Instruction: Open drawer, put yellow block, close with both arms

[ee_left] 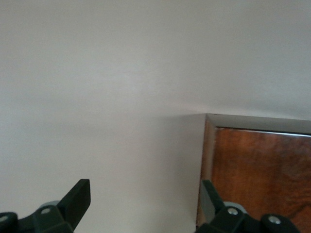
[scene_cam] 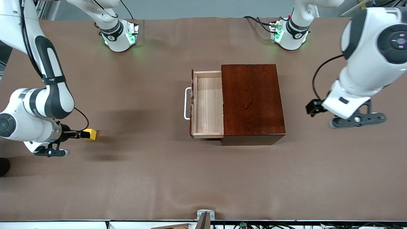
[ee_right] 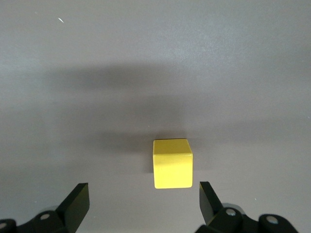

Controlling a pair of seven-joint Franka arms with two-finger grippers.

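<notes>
Item: yellow block (ee_right: 172,163), lower-left of front view | likely light, rigid, smooth; grip two flat opposite faces | right gripper (ee_right: 144,199) over it, fingers apart | left gripper (ee_left: 146,200) fingers apart, empty, moving away from box (ee_left: 262,182)

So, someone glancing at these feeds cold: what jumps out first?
The mahogany box mid-table, with its drawer pulled open toward the right arm's end and nothing in the pale tray. Then the yellow block on the mat at that end, with the right hand open just over it. The left hand is moving away from the box, open.
</notes>
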